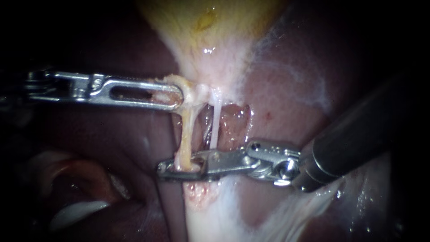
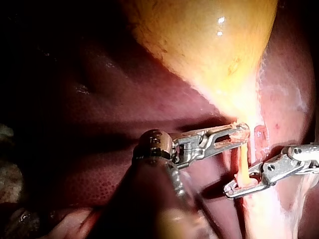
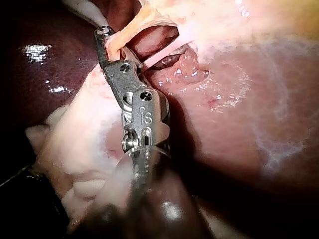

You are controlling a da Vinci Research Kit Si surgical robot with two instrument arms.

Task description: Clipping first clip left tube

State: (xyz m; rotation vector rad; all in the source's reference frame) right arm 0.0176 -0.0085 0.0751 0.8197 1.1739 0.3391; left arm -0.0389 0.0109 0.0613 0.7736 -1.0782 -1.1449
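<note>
Exposed pig liver and gallbladder with 2 instruments at the tubes below the gallbladder. The yellow gallbladder [image 1: 210, 27] narrows downward to a pale neck lying on the dark red liver [image 1: 291, 89]. From this neck, 2 tubes run down side by side across an open pink window in the tissue. These are the thicker, yellowish left tube [image 1: 186, 130] and the thin white right tube [image 1: 215, 125], close together but apart.

The left instrument [image 1: 177, 95] enters level from the liver's left side. Its slotted jaws are closed on the lower end of the gallbladder, just above the top of the left tube. The right instrument [image 1: 166, 170] has a dark shaft that descends from the liver's right side. Its long jaws pass in front of the right tube's lower end and reach the lower end of the left tube. The left tube sits in the narrow slot between the jaws, and both jaws lie against it from 2 sides.

Left wrist view: the left instrument [image 2: 239, 133] holds the gallbladder [image 2: 209, 45] at its narrow end. The left tube [image 2: 243, 162] drops from there into the jaws of the right instrument [image 2: 230, 189].

Right wrist view: the right instrument [image 3: 103, 34] has the left tube [image 3: 130, 30] crossing at its jaw tips. The liver [image 3: 249, 124] lies beside it, and pale fatty tissue [image 3: 75, 149] lies under its shaft.
</note>
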